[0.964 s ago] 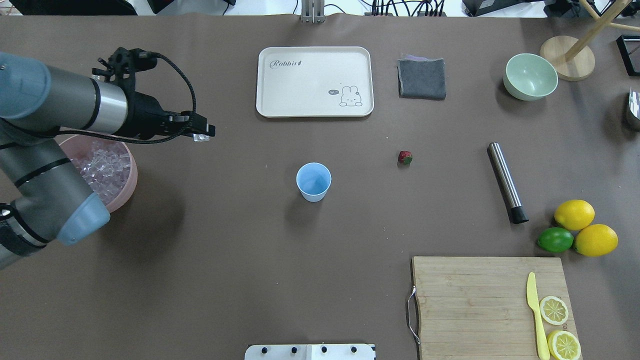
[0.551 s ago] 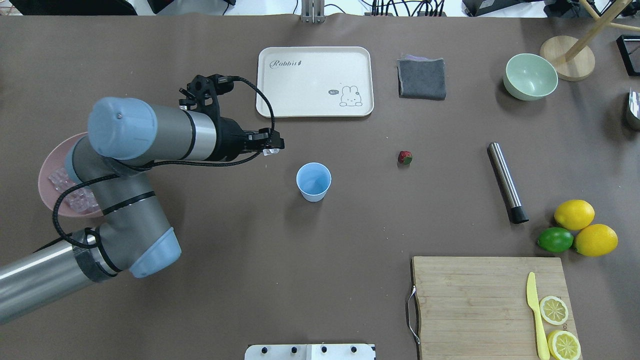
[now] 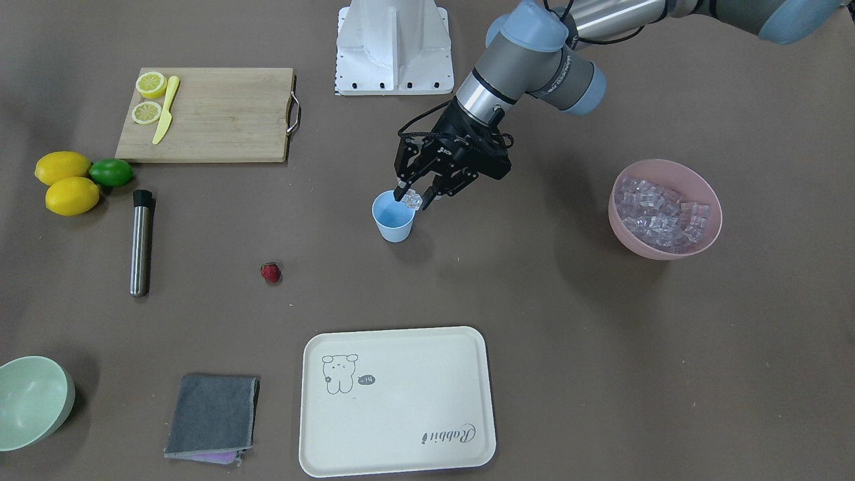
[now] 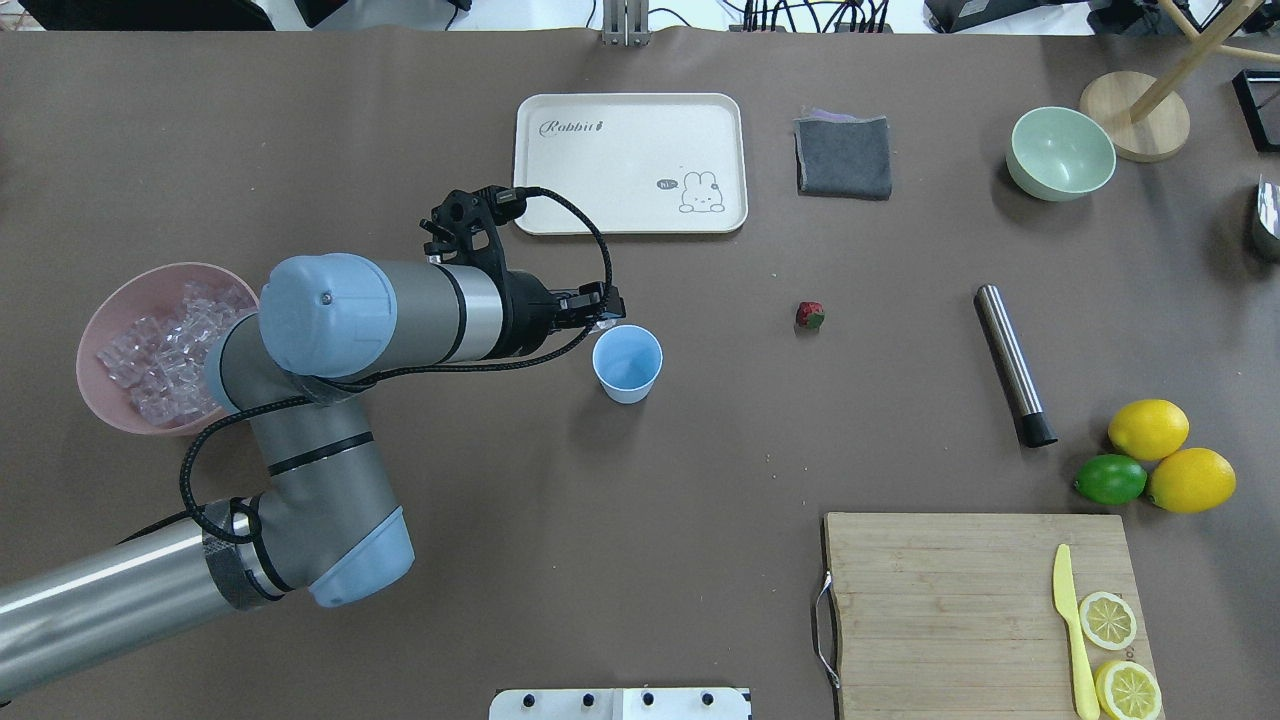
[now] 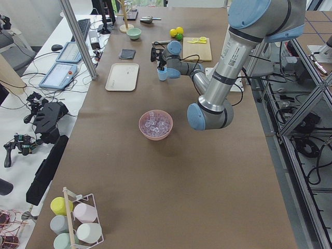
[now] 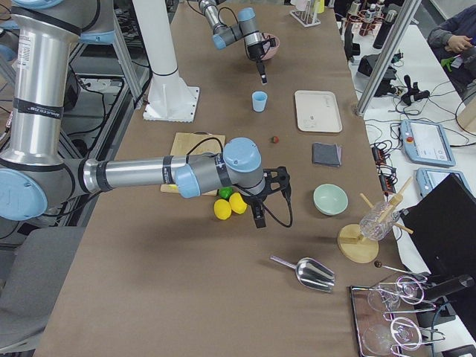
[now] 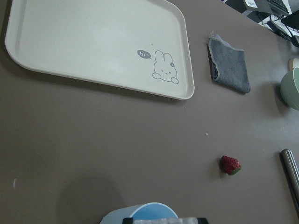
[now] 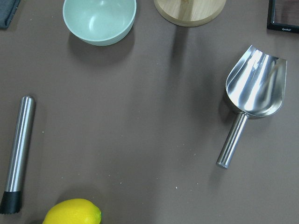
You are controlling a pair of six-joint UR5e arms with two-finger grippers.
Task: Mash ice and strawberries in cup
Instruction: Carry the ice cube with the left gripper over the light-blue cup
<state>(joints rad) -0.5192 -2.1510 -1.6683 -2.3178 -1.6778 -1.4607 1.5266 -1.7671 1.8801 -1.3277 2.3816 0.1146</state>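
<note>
Swinging across from the large pink plastic bowl (image 3: 661, 249) of heaped clear ice pieces (image 3: 658, 210) in the space of a few seconds and closing on the small light-blue plastic cup (image 3: 394, 217) at mid-table, with the black left two-finger gripper (image 3: 413, 198) now hanging just above the cup's rim, on the bowl side. Pinching one small glassy ice cube (image 3: 415, 200) between the fingertips, not yet letting go. Standing upright and untouched, the cup, looking empty inside from overhead. Lying well apart from it on the brown table (image 4: 500, 500), the small red strawberry (image 4: 810, 316) with its dark green top, waiting its turn. Resting farther off again, the steel rod-shaped muddler (image 4: 1012, 363) with a black tip. Marking, by this reading, the first delivery of ice: loading only just beginning, mashing some way off. Hovering beside the yellow lemons (image 6: 222, 210), the right gripper (image 6: 259, 221), showing only from the table's end, so impossible to tell whether clenched or released.
</note>
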